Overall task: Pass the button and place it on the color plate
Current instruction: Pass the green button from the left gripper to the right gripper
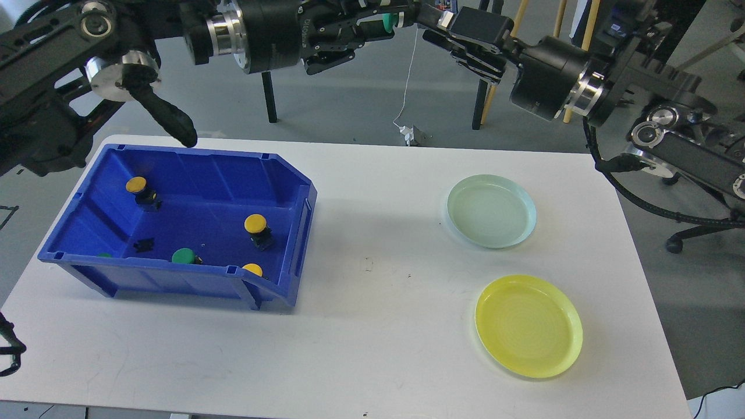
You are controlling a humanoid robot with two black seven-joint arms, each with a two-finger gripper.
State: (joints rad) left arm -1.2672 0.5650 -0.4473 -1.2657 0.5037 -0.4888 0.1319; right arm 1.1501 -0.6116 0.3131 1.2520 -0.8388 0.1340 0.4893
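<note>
A: Where's the round green plastic button [385, 23]?

B: High above the white tabletop [372, 326], pinched in the left hand [378, 24], its cap towards that hand, the right hand [445, 26] just beside it.

A: Is the right hand spread?

B: Cannot tell. The pale green round plate [492, 211] lies below, nearer the right arm; open floor lies beyond.

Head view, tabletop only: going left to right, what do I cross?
Blue bin → pale green plate → yellow plate. The two plates overlap in span; the green one starts further left.
</note>
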